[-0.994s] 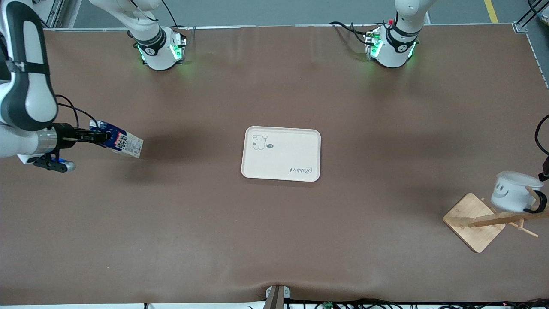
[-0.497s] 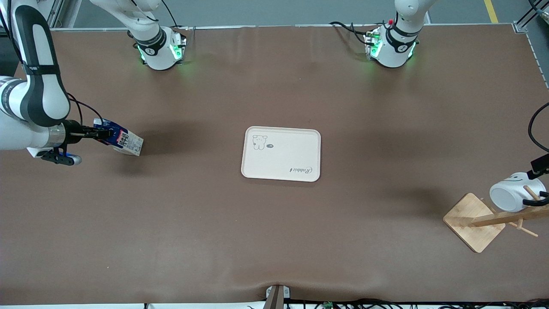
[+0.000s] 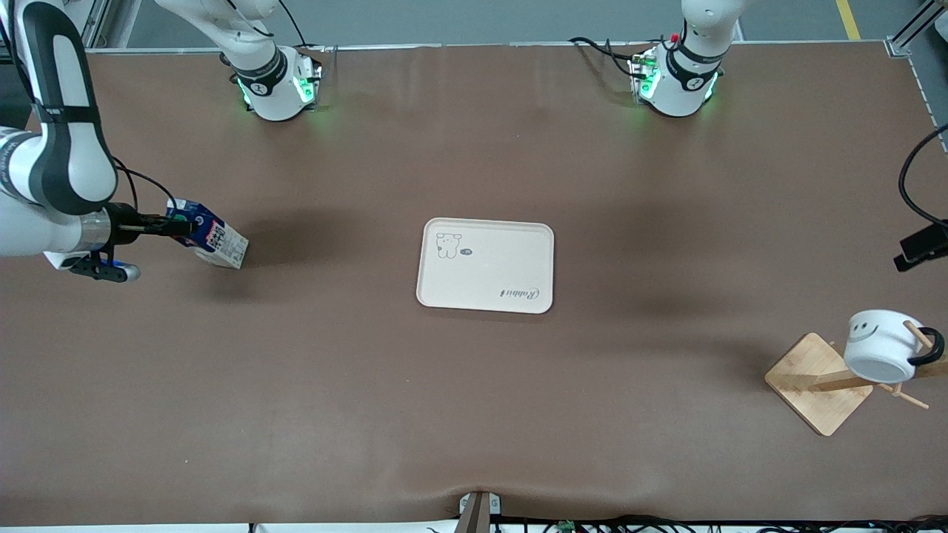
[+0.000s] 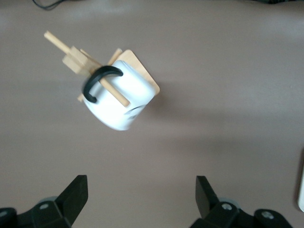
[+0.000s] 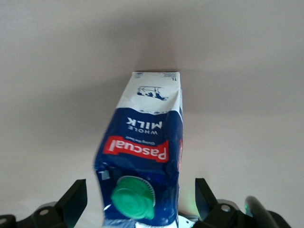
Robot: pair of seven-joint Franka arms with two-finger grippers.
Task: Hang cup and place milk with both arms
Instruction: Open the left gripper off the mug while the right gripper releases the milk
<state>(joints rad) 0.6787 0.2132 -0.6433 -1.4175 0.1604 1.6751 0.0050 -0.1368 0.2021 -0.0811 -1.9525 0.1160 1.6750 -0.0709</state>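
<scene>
- The milk carton [image 3: 209, 237] stood upright on the brown table [image 3: 474, 414], near the right arm's end, its white lower part down and its gable top up toward the right gripper [image 3: 159, 225].
- The right gripper, reaching steeply down from above, had its black fingers [image 3: 152, 226] at the carton's top. In the right wrist view the two fingers [image 5: 71, 202] stood wide apart on either side of the carton [image 5: 145, 156], not pressing its sides; the green cap [image 5: 133, 198] faced the camera.
- A cream tray [image 3: 518, 252] printed with a small dog lay flat at the middle of the table, well apart from the carton.
- The white mug [image 3: 881, 346] with a smiley face hung by its black loop handle [image 3: 932, 349] on a peg of the wooden mug rack [image 3: 818, 385], near the left arm's end and nearer the front camera than the tray.
- The left gripper [image 4: 141, 199] hung in the air over the mug [image 4: 118, 102] and rack [image 4: 71, 54], clear of both, its fingers [image 4: 76, 192] spread wide apart and holding nothing.
</scene>
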